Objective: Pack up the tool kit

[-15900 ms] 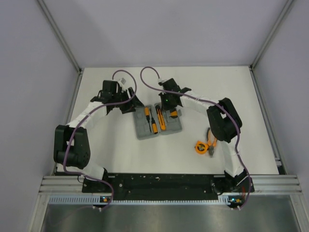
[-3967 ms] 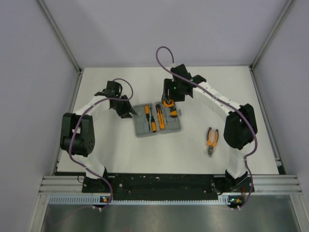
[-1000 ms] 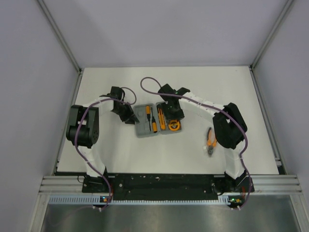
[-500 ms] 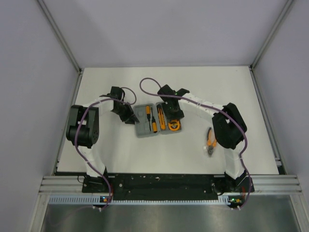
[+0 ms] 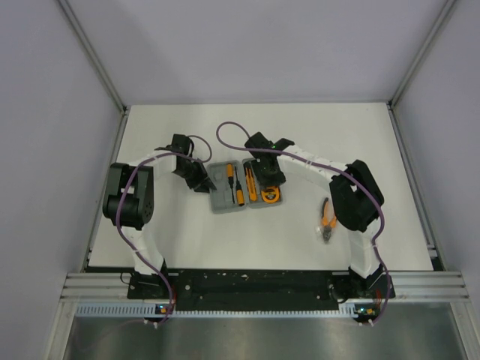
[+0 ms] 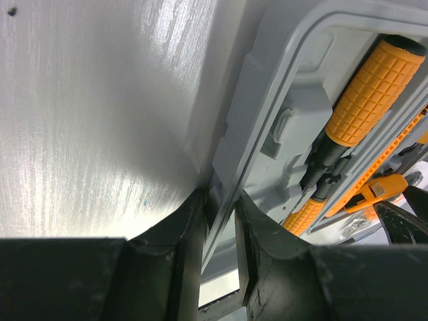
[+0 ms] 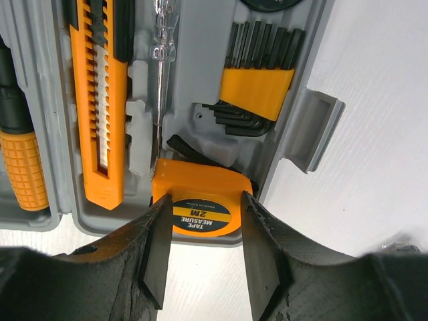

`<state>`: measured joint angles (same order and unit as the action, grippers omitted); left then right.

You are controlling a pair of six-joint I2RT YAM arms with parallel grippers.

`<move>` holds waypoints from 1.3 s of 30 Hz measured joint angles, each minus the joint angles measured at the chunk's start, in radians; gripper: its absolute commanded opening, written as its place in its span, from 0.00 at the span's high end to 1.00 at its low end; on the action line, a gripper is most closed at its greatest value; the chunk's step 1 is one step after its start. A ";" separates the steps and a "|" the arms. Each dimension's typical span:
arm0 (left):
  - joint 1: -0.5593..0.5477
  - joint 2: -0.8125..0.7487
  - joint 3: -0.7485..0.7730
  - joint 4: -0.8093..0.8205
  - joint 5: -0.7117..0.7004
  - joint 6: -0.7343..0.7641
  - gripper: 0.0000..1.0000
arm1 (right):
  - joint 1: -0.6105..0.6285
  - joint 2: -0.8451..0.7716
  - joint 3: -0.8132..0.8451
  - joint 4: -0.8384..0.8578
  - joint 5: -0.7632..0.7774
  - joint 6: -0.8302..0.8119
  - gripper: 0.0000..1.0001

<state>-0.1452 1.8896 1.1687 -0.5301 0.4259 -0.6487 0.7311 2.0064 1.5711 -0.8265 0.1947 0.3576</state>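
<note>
The left jaws are pinching the left rim of the case (image 5: pixel 219 199), one finger (image 6: pixel 180 254) sitting outside the rim and the other inside; the case is lying open and flat on the surface (image 5: pixel 225 247), between the two arms; two screwdrivers are resting in its left half; in the right half a knife (image 7: pixel 100 100) and a set of hex keys (image 7: pixel 257 85) are sitting in their slots; the tape measure (image 7: pixel 200 214) is lying in the near right corner, label up; the right jaws are standing apart over it, one finger at each side, and I cannot tell whether they are gripping it; the pliers (image 5: pixel 328 217) are lying on the surface to the right, well apart from the case.
</note>
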 measured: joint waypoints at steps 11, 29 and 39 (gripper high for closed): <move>0.000 0.000 0.000 0.000 0.000 0.000 0.72 | 0.000 0.018 -0.006 0.005 -0.009 -0.008 0.59; 0.002 0.000 0.000 0.000 0.001 0.001 0.72 | -0.005 0.054 -0.033 0.106 -0.038 0.000 0.61; 0.002 0.000 0.000 -0.001 0.004 0.001 0.72 | 0.000 0.050 0.034 0.047 -0.003 0.019 0.44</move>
<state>-0.1436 1.8896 1.1687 -0.5312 0.4301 -0.6479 0.7307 2.0567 1.6051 -0.7799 0.1921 0.3763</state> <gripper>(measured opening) 0.285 0.501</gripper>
